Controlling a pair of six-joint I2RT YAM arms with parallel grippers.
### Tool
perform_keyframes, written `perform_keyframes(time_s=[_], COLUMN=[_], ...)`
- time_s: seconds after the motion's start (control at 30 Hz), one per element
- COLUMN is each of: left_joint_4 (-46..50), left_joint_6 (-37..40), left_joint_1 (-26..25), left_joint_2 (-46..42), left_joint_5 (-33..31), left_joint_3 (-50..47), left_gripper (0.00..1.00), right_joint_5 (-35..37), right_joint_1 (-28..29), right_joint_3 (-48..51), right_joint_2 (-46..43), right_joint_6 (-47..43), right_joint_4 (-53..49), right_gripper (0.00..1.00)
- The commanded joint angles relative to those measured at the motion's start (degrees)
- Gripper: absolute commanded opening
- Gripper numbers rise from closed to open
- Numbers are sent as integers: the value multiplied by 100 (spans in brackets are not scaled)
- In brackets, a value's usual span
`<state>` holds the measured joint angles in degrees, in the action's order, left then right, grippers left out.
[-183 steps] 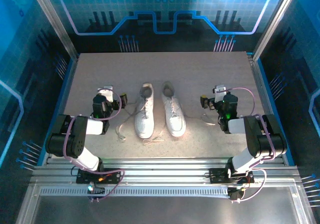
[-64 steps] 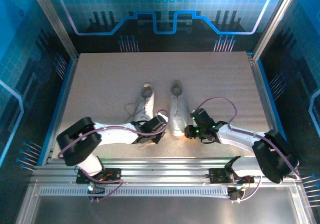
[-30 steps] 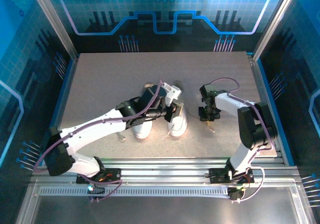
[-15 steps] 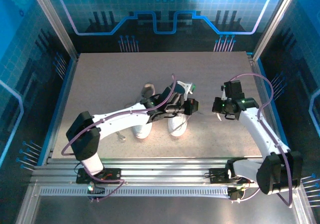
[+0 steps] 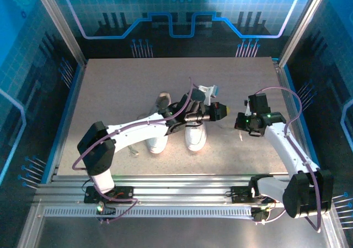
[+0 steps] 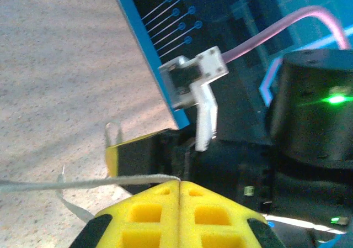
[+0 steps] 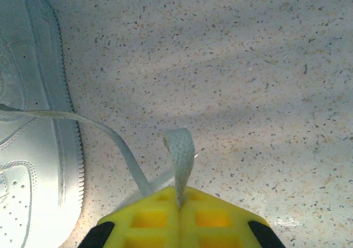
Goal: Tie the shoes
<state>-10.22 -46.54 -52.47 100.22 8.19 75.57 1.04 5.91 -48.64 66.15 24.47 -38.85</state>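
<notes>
Left gripper (image 6: 180,184) pinched shut on taut lace (image 6: 83,183); right gripper (image 7: 179,195) clamped on lace loop (image 7: 180,151). Risk: thin lace slips from pads, or hard pull drags shoe (image 5: 196,140).

Left gripper (image 5: 222,111) has swung right past the shoes (image 5: 196,140), pinching lace (image 6: 83,183).

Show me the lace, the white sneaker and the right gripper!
lace (image 7: 180,147): right wrist view, on its pinched loop.
white sneaker (image 7: 30,173): right wrist view, on its side.
right gripper (image 7: 180,197): right wrist view, between its yellow fingertips.
</notes>
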Motion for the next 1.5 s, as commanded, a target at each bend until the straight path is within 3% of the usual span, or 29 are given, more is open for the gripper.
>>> perform_keyframes(time_s=[0.0,0.17,0.33,0.47,0.53,0.83,1.07,1.2,1.27,1.37,1.47], left_joint_4=[-90,-463,-403,48,208,1220,1789,1927,1912,1939,2064], left_joint_6=[207,239,589,1107,1269,1396,1470,1506,1773,2612,3639], left_joint_1=[-27,-10,38,271,476,1543,1982,2133,2161,2162,2162], left_joint_2=[-19,484,239,-535,-971,-3069,-4112,-4467,-4616,-4817,-5004], left_joint_5=[-432,-609,-675,-822,-843,-1005,-1006,-863,-686,-399,-183], left_joint_3=[-679,-1246,-1321,-1497,-1684,-2753,-3473,-3829,-4003,-4182,-4327], left_gripper=[0,3,31,51,55,58,60,60,60,60,60], right_joint_5=[-107,-192,-345,-262,-171,275,332,481,467,305,142], right_joint_1=[-84,-65,253,998,1471,3363,3886,3913,3863,3732,3576], right_joint_3=[-264,-383,-292,-207,-207,-720,-1657,-2192,-2299,-2351,-2302], right_joint_2=[-111,-306,-603,-796,-757,535,1942,2557,2681,2644,2458], right_joint_6=[117,320,830,1483,1791,2467,2352,2069,1961,1777,1515], right_joint_4=[-164,-249,-200,-4,142,978,1395,1105,1016,925,829], right_gripper=[0,0,0,0,0,0,0,12,25,39,41])
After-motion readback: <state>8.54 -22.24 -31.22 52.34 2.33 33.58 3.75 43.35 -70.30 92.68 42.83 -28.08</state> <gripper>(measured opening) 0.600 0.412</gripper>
